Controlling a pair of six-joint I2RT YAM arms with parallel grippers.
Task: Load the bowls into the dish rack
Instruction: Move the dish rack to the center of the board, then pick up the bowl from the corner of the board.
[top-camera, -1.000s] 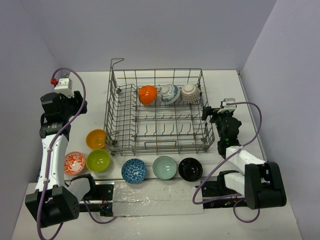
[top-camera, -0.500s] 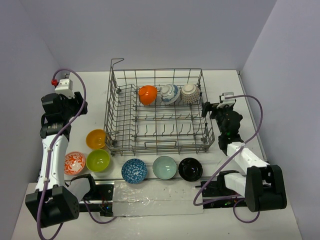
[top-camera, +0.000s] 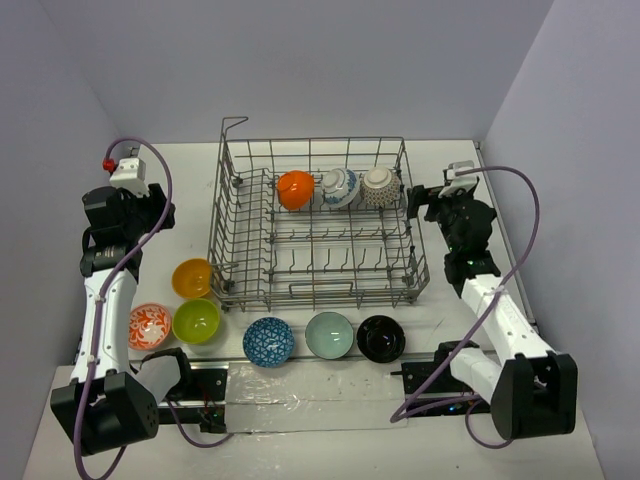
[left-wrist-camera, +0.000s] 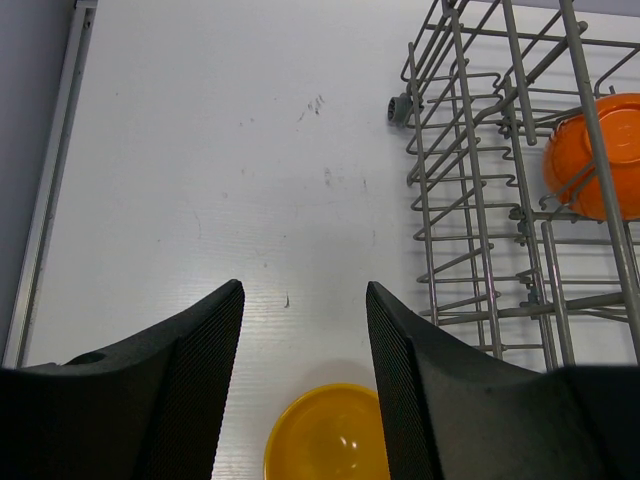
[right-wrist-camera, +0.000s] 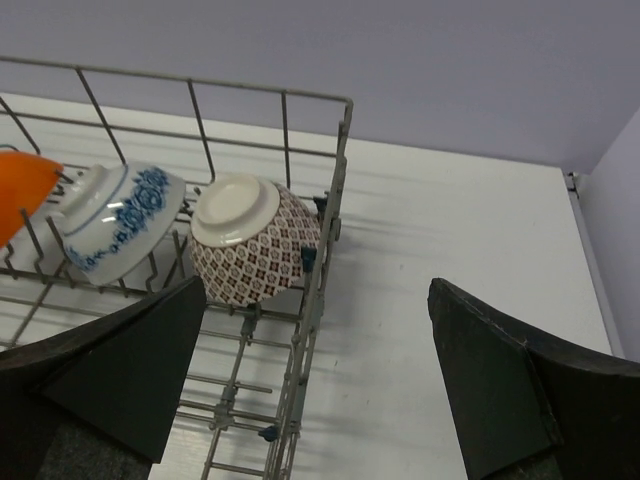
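A grey wire dish rack (top-camera: 320, 292) sits on a white tabletop (top-camera: 190, 190). In its far row, three bowls rest tilted among the tines: an orange bowl (top-camera: 295, 189), a blue-flowered bowl (top-camera: 339, 187) and a red-checked bowl (top-camera: 378, 186). Six more bowls sit upright on the tabletop. The yellow bowl (top-camera: 192, 277), lime bowl (top-camera: 196, 320) and red-and-white bowl (top-camera: 149, 325) are left of the rack. The blue bowl (top-camera: 268, 341), teal bowl (top-camera: 329, 334) and black bowl (top-camera: 381, 338) line its near side. The left fingers (left-wrist-camera: 190, 380) are apart and empty, left of the rack. The right fingers (right-wrist-camera: 500, 390) are wide apart and empty, just outside the rack's right wall.
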